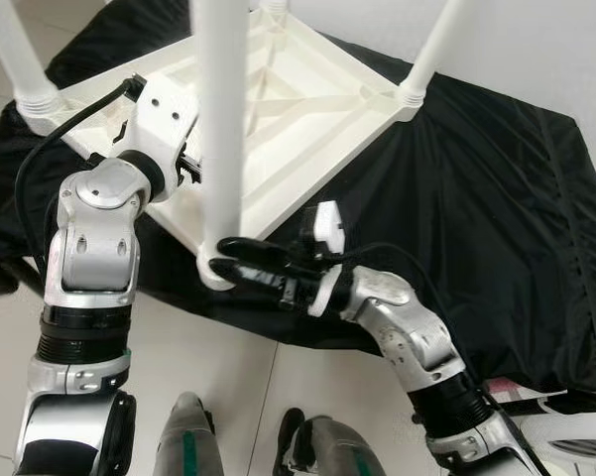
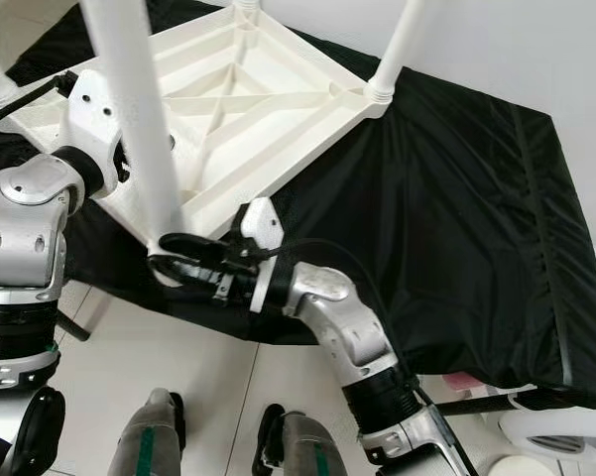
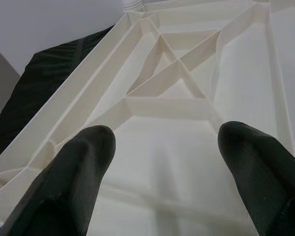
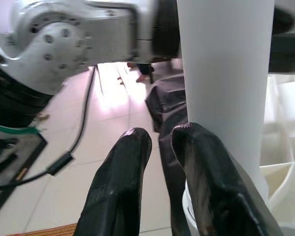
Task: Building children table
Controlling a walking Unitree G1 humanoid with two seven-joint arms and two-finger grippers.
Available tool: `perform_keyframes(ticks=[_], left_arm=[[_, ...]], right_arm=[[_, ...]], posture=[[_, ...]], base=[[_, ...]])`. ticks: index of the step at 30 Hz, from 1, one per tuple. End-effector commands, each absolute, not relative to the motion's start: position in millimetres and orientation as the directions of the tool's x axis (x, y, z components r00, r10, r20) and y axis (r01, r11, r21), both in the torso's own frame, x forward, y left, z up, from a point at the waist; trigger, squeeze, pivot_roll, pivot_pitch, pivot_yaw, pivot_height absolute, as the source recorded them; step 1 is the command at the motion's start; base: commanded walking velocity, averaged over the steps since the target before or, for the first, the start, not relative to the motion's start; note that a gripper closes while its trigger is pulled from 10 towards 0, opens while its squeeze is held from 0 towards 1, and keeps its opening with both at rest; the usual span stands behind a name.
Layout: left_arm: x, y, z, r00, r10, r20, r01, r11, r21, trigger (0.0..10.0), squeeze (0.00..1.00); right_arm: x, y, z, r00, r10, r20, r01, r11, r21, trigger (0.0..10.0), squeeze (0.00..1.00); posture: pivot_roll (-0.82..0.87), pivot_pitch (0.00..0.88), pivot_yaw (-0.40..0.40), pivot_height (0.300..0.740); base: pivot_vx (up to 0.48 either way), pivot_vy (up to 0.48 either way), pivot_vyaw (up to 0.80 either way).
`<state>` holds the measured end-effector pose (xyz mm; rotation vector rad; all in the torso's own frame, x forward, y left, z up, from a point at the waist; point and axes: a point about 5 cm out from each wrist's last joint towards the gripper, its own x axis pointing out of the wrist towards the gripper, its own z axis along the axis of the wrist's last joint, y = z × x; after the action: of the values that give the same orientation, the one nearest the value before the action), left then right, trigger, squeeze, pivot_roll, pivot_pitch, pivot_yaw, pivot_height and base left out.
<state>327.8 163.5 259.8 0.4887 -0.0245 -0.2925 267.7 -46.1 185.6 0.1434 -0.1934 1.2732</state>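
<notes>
So the white plastic children's table (image 1: 278, 119) is seen flipped upside down on a black cloth (image 1: 496, 198), with its ribbed underside facing up and its legs pointing up. The cloth is spread over a raised work table. The nearest leg (image 1: 221, 129) is stood upright in the table's near corner socket, and everything else is best placed relative to that leg. The right tool (image 1: 228, 258) is found right at the leg's base, beside the socket; in the right wrist view its two black fingers (image 4: 122, 182) are seen nearly closed together with only a thin gap, the leg pressed against the outer side of one finger and nothing clamped between them. The left tool (image 3: 162, 162) is held just behind the leg, over the table's underside, and its fingers (image 3: 83, 162) are spread wide apart with nothing gripped, only the white ribs showing between them. Three more legs are seen standing at the far corners, well away from the near leg. The robot's own feet (image 1: 188, 436) are seen on the floor below the leg.
</notes>
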Motion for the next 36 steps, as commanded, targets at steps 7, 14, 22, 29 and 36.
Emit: perform_keyframes(ticks=[7,14,22,29,36], left_arm=[[325.2,166.1,259.9,0.969,-0.244,-0.036,0.233,0.858,0.458,10.0,0.0],[323.7,171.8,256.7,0.972,-0.23,-0.053,0.228,0.856,0.464,10.0,0.0],[324.4,176.3,256.7,0.976,-0.213,-0.047,0.207,0.837,0.507,10.0,0.0],[318.6,173.3,248.0,0.966,-0.242,-0.088,0.254,0.852,0.458,10.0,0.0],[315.8,165.2,238.3,0.952,-0.283,-0.113,0.303,0.833,0.464,10.0,0.0]], right_arm=[[293.0,-109.8,200.9,0.614,0.728,0.305,-0.768,0.64,0.021,10.0,0.0],[293.5,-138.9,205.2,0.708,0.63,0.319,-0.67,0.743,0.02,10.0,0.0],[298.0,-161.2,211.7,0.743,0.58,0.333,-0.615,0.788,-0.002,10.0,0.0],[288.2,-150.3,210.3,0.681,0.662,0.313,-0.707,0.706,0.044,10.0,0.0],[279.8,-146.2,193.6,0.65,0.721,0.239,-0.752,0.656,0.065,10.0,0.0]], posture=[[0.17,0.159,-0.138,0.74],[0.17,0.165,-0.13,0.74],[0.16,0.17,-0.111,0.74],[0.16,0.172,-0.105,0.74],[0.15,0.174,-0.104,0.74]], base=[[0.0,0.0,0.0],[0.0,0.0,0.0],[0.0,0.0,0.0],[0.0,0.0,0.0],[0.0,0.0,0.0]])
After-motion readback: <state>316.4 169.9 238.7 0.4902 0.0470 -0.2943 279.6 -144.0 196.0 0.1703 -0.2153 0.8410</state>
